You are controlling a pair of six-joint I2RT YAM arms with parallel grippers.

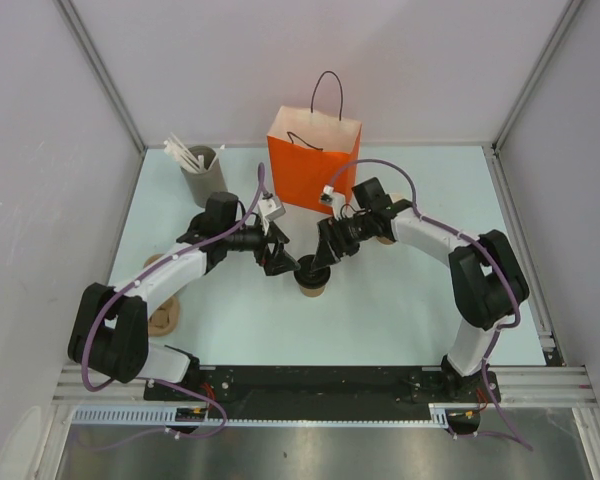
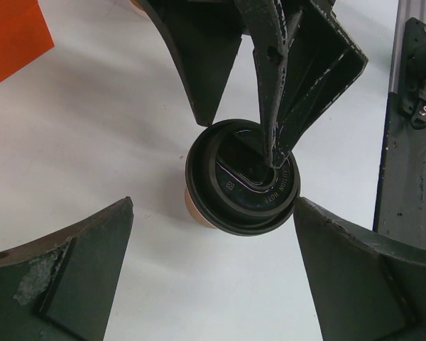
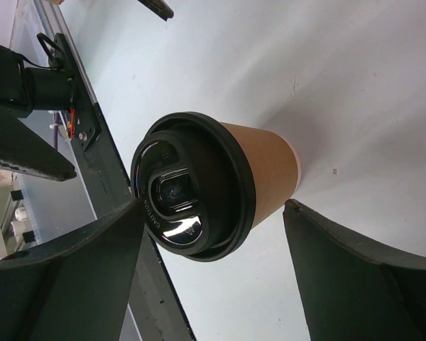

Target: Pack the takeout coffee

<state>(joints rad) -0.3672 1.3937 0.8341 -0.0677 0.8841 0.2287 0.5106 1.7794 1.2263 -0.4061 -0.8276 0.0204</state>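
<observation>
My top cam sat high behind both arm bases, looking down on the whole counter (image 1: 240, 320). L wrist cam looked steeply down, close on the takeout coffee (image 2: 241, 186), w/ the right tool (image 2: 239, 141) across frame. R wrist cam saw it at a slant, lid and side, v. close. All 3 views shared it.

On table (image 1: 400, 310), takeout coffee (image 1: 311, 284) before bag (image 1: 313, 160)
</observation>
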